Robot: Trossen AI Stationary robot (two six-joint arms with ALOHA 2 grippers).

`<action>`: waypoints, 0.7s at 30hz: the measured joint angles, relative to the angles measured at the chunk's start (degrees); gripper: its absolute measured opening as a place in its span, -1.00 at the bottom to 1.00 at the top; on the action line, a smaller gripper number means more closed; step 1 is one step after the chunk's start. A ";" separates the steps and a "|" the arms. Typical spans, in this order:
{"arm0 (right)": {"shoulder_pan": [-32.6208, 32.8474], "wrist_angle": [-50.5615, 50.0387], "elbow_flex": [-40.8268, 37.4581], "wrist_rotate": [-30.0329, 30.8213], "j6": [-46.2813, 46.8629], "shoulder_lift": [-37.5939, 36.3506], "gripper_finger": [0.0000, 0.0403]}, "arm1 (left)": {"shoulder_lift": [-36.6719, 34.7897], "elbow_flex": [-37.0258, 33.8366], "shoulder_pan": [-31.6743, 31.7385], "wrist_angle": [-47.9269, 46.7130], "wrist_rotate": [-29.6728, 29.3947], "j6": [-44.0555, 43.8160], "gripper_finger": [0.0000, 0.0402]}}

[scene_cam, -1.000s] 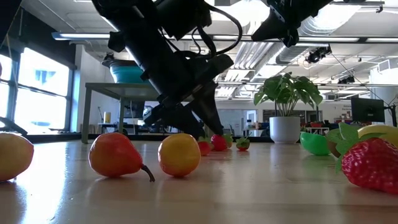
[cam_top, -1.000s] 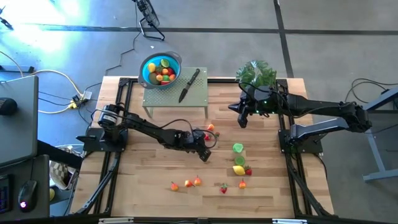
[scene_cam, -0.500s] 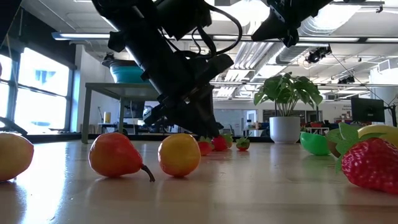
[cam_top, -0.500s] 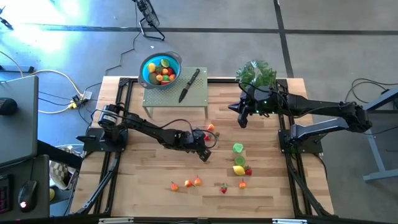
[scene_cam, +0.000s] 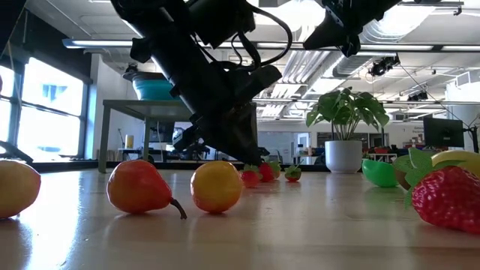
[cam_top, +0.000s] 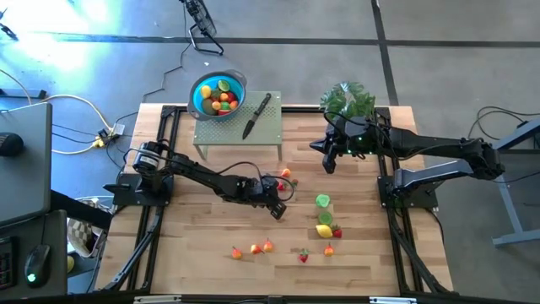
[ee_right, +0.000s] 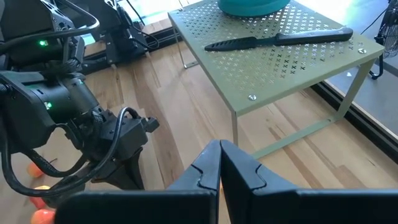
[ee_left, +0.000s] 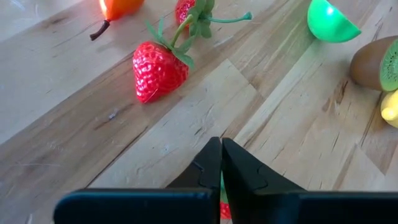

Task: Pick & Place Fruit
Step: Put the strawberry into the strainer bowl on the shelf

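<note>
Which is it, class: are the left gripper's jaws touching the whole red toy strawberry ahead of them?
Apart. The left wrist view shows bare wood between the shut left gripper and the whole red toy strawberry.

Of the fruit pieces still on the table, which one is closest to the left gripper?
The red piece just below the left gripper's shut fingertips; the strawberry just ahead lies apart.

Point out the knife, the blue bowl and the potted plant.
knife (cam_top: 256, 117): high view, middle of the blade.
blue bowl (cam_top: 198, 87): high view, left rim.
potted plant (scene_cam: 346, 112): low view, its leaves.
</note>
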 joint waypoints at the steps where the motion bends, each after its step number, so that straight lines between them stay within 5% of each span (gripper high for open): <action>1: 0.00 0.00 0.00 0.00 0.00 0.01 -0.99 | 0.00 0.00 0.00 0.00 0.02 -0.01 -0.99; 11: 0.00 0.61 0.00 -0.04 -0.44 0.02 -0.99 | -0.28 5.69 0.02 -3.47 0.57 1.70 -1.00; 21: -0.01 0.46 0.00 -2.56 -2.05 0.02 -0.99 | -0.28 24.24 0.02 -33.71 -3.04 3.87 -1.00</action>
